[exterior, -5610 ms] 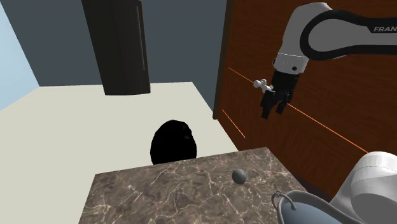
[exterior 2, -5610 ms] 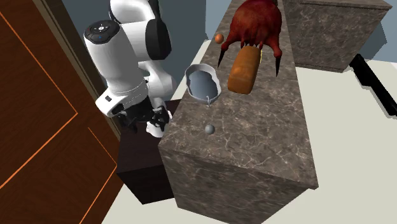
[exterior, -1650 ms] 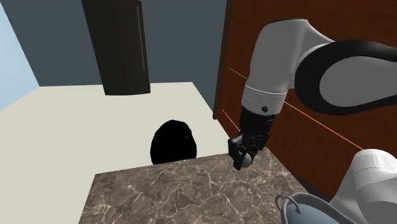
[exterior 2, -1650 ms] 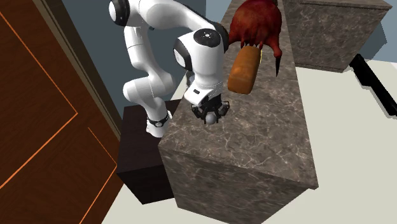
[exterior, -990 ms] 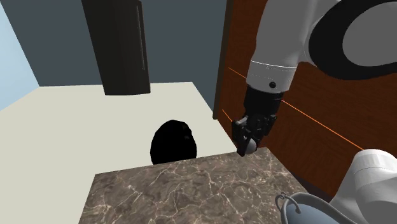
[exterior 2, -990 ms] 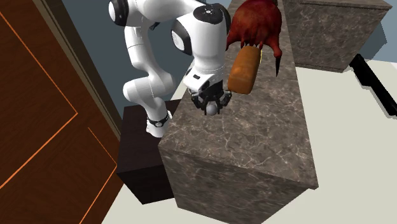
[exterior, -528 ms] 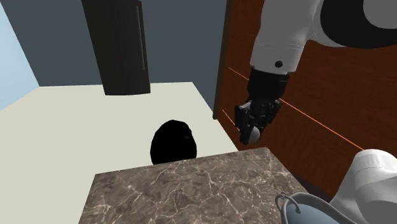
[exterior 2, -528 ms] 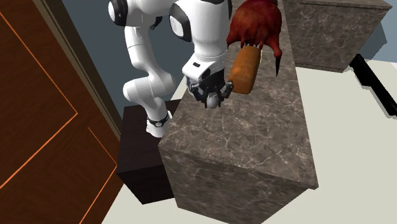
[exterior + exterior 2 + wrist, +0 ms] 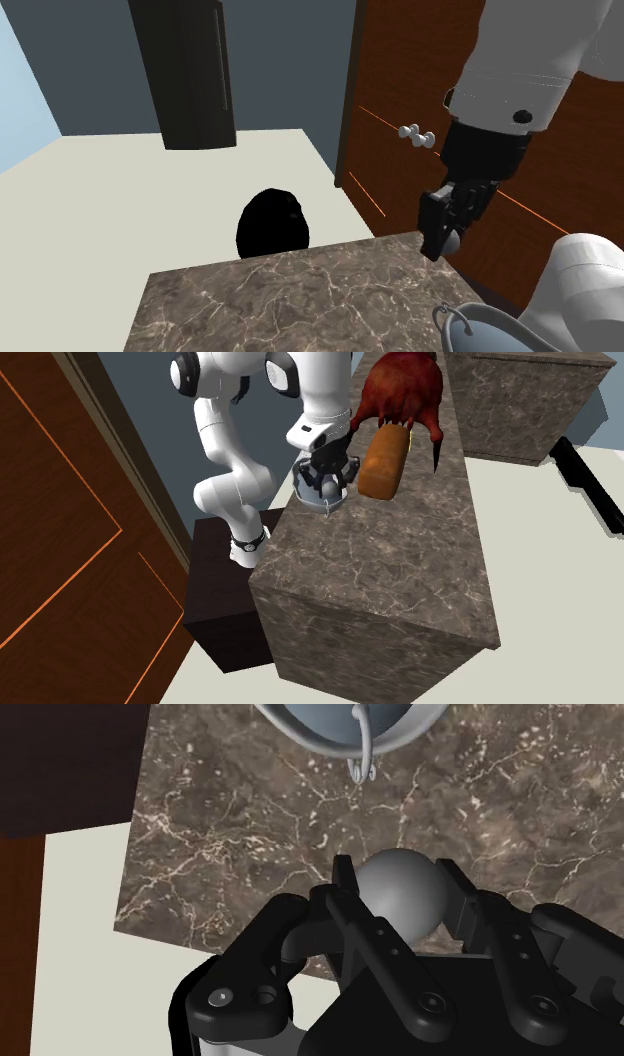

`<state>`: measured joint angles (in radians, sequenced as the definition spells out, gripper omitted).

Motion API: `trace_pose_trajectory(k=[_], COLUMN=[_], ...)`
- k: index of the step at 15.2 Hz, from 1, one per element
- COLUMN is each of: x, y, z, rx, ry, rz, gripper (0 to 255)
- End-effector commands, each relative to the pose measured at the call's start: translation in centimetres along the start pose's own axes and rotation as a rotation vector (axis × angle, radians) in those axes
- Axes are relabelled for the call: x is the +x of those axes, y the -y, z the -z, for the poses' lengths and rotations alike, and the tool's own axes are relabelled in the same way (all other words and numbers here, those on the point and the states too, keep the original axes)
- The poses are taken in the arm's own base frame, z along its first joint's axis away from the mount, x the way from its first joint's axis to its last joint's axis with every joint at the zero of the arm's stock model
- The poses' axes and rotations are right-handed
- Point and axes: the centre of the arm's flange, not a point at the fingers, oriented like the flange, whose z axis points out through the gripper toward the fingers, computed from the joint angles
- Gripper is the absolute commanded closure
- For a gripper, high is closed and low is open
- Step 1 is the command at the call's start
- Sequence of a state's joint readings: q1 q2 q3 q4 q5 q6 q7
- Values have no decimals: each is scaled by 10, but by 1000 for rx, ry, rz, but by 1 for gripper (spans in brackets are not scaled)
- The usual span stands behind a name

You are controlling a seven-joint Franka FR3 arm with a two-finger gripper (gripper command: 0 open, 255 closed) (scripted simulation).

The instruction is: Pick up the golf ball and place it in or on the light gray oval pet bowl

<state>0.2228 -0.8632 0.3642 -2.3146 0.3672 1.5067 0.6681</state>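
Observation:
A plain grey golf ball [image 9: 400, 896] sits clasped between my two black fingers [image 9: 347, 894], so my gripper [image 9: 400, 876] is shut on it. It hangs above the brown marbled counter [image 9: 230, 824], a short way from the light grey oval pet bowl [image 9: 335, 732] and its thin wire handle. In the shoulder view my gripper [image 9: 443, 232] hovers with the ball [image 9: 455, 240] over the counter's far right corner, above and just left of the bowl's rim [image 9: 462, 318]. In the second exterior view my gripper [image 9: 322, 478] overlaps the bowl [image 9: 303, 490].
A bread loaf [image 9: 380, 460] and a red-brown lump [image 9: 402, 387] lie further along the counter [image 9: 400, 572]. A wooden door with a white knob [image 9: 416, 133] stands close behind my arm. On the floor are a black oval shape [image 9: 272, 222] and a dark cabinet [image 9: 190, 70].
My gripper has carried the ball up off the counter and then toward the shoulder view's right, ending just short of the bowl. The fingers have closed on the ball.

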Motion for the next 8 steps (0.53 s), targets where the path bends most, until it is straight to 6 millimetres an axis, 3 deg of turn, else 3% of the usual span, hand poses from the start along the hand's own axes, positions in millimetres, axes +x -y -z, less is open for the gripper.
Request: trace_pose_trajectory(k=[1,8], x=[-26,-118], y=[-6,-13], z=[-2,-8], rx=[0,0], ry=[1,1], rz=[-1,-1], gripper=[255,255])
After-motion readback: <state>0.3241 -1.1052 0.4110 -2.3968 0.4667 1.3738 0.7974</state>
